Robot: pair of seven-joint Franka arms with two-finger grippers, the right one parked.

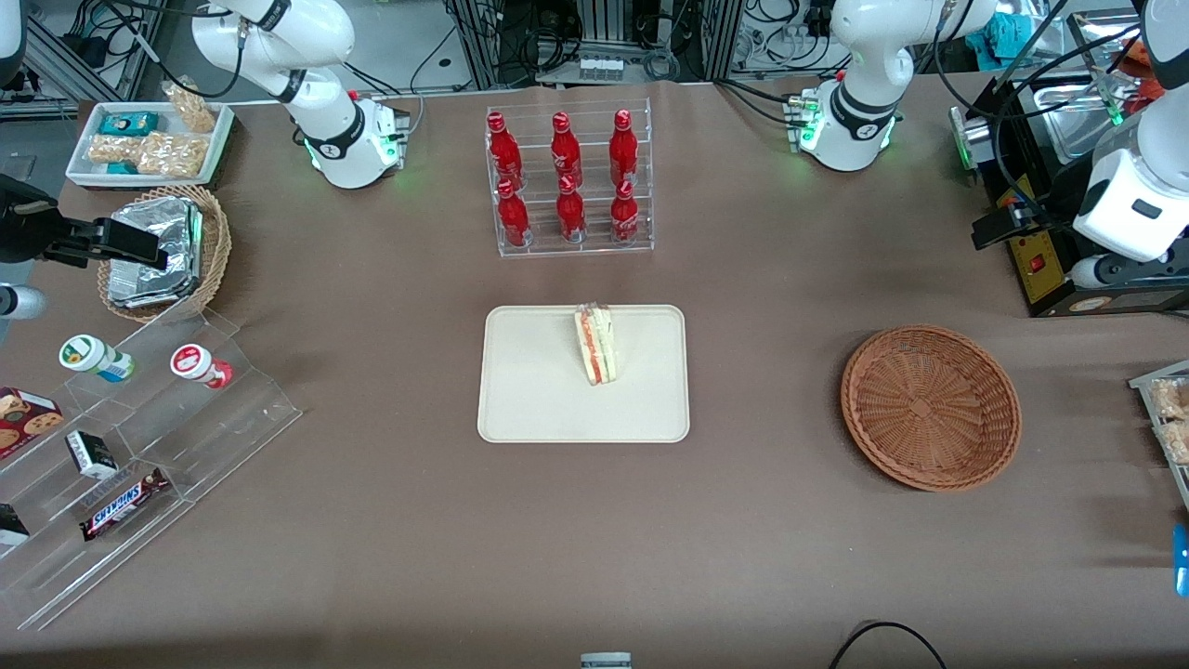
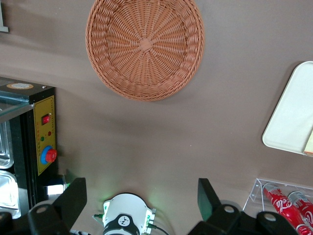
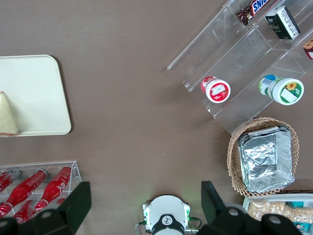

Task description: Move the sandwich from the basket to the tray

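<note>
The triangular wedge sandwich of pale white bread with red-orange and greenish filling [image 1: 596, 346] stood on one edge on the large flat cream-beige rectangular tray [image 1: 529, 390]. It sat in the half of the tray farther from the front camera, its top close to the tray's far rim. The tray lay mid-surface on the brown cloth-covered surface [image 1: 372, 520], nearer the front camera than the clear acrylic rack of red bottles [image 1: 568, 181].

The wide, shallow, round reddish-brown wicker basket [image 1: 931, 406] rested well apart from the tray, toward the working arm's end of the surface, its woven floor showing whole in the left wrist view.

The left arm's hand [image 2: 141, 190] hung in the air, released, its two dark fingers [image 2: 73, 196] spread wide with nothing between them. It was raised above the surface near the black control box with the yellow panel [image 2: 44, 137], farther from the front camera than the basket and touching neither basket nor tray.
</note>
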